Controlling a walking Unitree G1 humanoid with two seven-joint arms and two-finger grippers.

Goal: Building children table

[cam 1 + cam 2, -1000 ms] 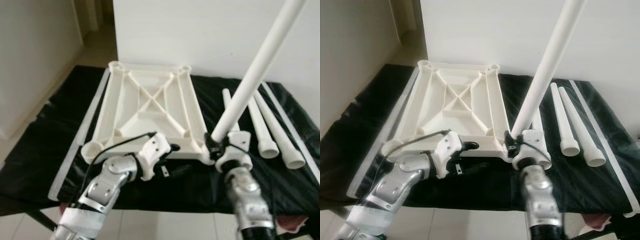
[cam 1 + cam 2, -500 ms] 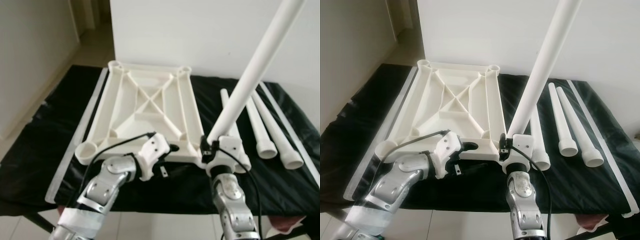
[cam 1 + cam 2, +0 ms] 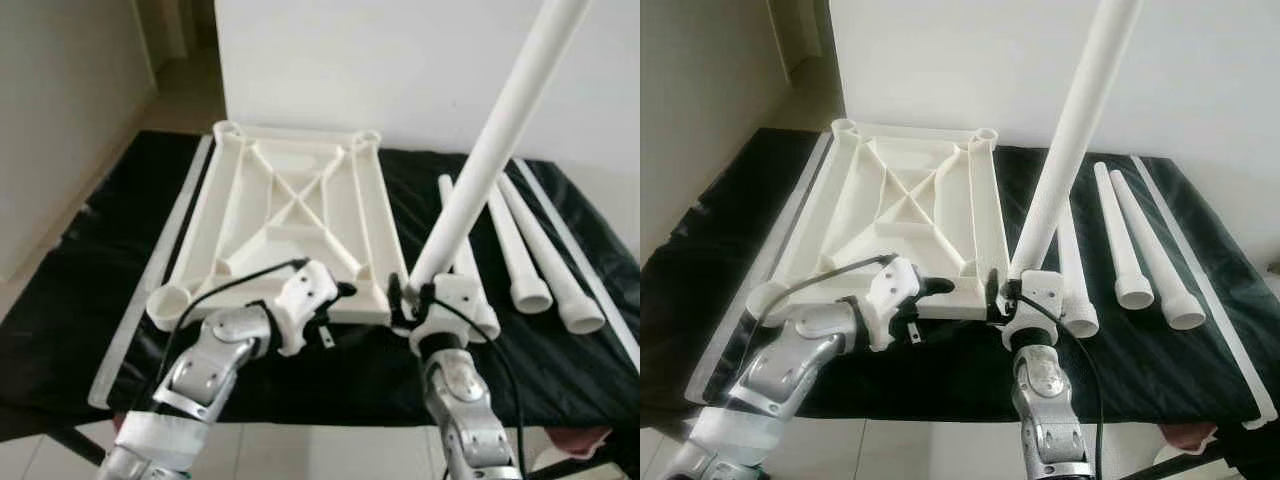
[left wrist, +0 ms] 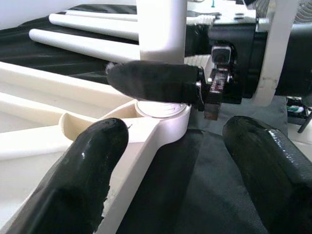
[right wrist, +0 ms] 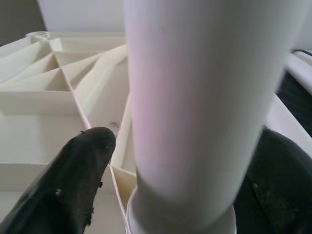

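Black cloth (image 3: 90,290) bears ribbed white tabletop (image 3: 290,215); right end effector (image 3: 1012,292) stands open around smooth tube (image 3: 490,150)

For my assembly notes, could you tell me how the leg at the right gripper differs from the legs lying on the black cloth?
That leg stands nearly upright, leaning slightly; the loose legs lie flat on the black cloth. The upright leg's lower end sits at the tabletop's near corner socket, between the right gripper's open fingers; the loose legs touch no socket. All are white, tapered tubes.
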